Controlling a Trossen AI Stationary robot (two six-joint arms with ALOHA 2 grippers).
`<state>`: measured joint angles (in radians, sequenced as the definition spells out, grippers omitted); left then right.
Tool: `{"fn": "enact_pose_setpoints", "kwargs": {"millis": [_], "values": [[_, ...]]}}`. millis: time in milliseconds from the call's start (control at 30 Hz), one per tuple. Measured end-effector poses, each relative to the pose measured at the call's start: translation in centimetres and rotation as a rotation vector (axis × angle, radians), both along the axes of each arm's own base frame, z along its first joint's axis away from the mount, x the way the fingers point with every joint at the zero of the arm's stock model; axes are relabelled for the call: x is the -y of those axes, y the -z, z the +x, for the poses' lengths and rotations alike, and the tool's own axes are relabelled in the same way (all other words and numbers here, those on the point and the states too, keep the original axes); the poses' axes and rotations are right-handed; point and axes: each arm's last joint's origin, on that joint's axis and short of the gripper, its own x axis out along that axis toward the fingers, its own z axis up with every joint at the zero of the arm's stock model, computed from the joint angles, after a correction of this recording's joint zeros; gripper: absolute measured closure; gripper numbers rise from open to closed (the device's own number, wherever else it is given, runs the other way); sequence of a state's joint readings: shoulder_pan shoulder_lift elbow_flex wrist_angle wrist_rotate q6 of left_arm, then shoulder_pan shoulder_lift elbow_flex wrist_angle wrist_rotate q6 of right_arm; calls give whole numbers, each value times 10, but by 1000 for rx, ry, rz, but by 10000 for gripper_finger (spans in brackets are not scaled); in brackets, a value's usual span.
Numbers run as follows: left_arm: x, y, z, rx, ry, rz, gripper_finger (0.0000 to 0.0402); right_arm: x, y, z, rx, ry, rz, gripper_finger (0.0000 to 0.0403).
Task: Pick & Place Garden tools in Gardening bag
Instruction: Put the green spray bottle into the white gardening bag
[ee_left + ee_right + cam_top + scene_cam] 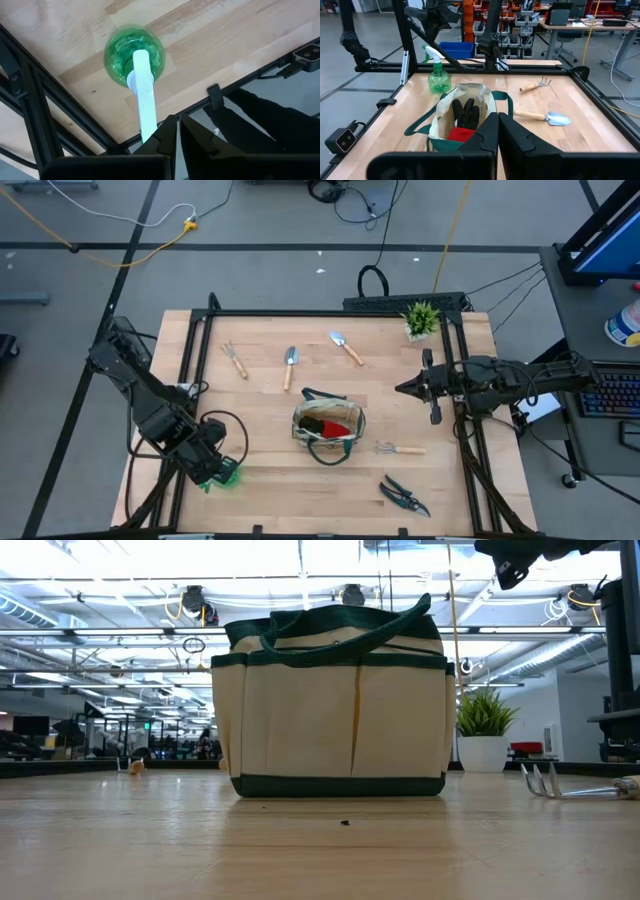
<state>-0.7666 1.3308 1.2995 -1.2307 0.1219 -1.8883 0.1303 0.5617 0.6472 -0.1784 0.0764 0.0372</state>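
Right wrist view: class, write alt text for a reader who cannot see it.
A khaki gardening bag with green trim stands open on the wooden table, holding black and red items. A green spray bottle stands behind it; a trowel and hand fork lie alongside.

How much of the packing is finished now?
Done: only the red-and-black item lies in the gardening bag. In hand: the left hand is over the green spray bottle, which stands on the table. Left: fork, narrow trowel, wide trowel, rake, shears. The right hand hangs beside the bag.
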Motion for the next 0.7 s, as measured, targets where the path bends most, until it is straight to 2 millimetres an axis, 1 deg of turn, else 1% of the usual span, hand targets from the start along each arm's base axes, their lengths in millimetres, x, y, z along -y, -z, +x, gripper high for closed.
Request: {"fn": "enact_pose_setpoints", "kwargs": {"millis": [100,167,433,567,700], "values": [[0,0,0,-4,-11,-1,361,0,0,0,0,0,0,403],[0,0,0,-9,-24,-2,344,0,0,0,0,0,0,403],[-3,2,-3,-62,-75,29,257,0,0,0,0,-1,-6,403],[0,6,0,-83,-73,36,225,0,0,0,1,-1,-8,403],[6,14,4,-134,-52,35,204,0,0,0,2,-2,-17,403]]}}
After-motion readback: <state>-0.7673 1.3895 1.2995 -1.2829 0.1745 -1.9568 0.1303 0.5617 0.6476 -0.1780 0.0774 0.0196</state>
